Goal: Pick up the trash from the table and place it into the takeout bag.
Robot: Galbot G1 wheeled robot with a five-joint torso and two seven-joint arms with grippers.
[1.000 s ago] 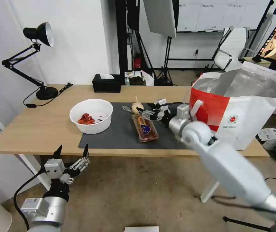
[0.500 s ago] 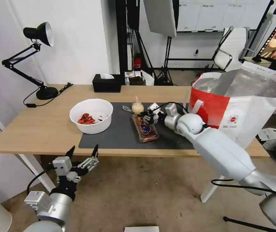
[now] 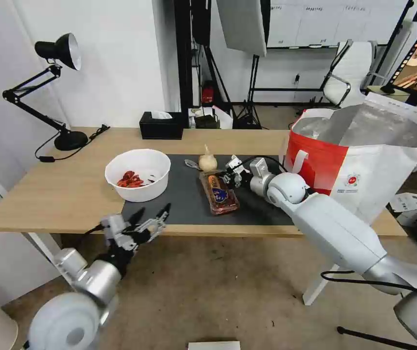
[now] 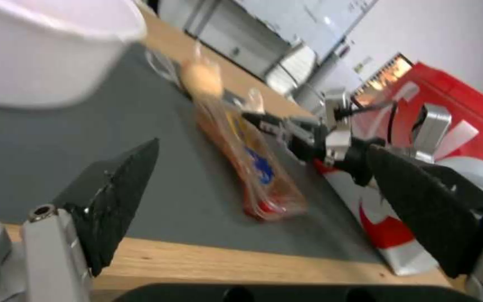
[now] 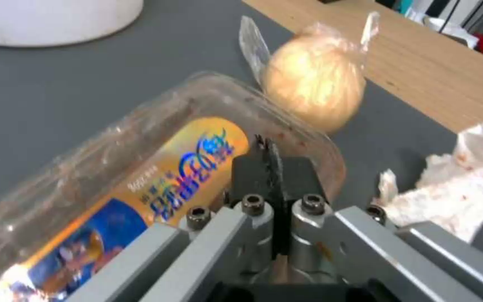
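Right gripper (image 5: 268,157) reaching over the grey mat of the table (image 3: 48,194), fingers pressed flat together at the rim of the clear tray (image 5: 141,167); probably pinching the rim, contact line hidden. Beige lump (image 5: 314,92) just beyond the fingertips, crumpled napkin (image 5: 459,176) close beside. White bowl (image 3: 138,174) well off to its left, takeout bag (image 3: 364,160) right behind its wrist. Left gripper (image 3: 147,222) spread wide at the near table edge, holding nothing.
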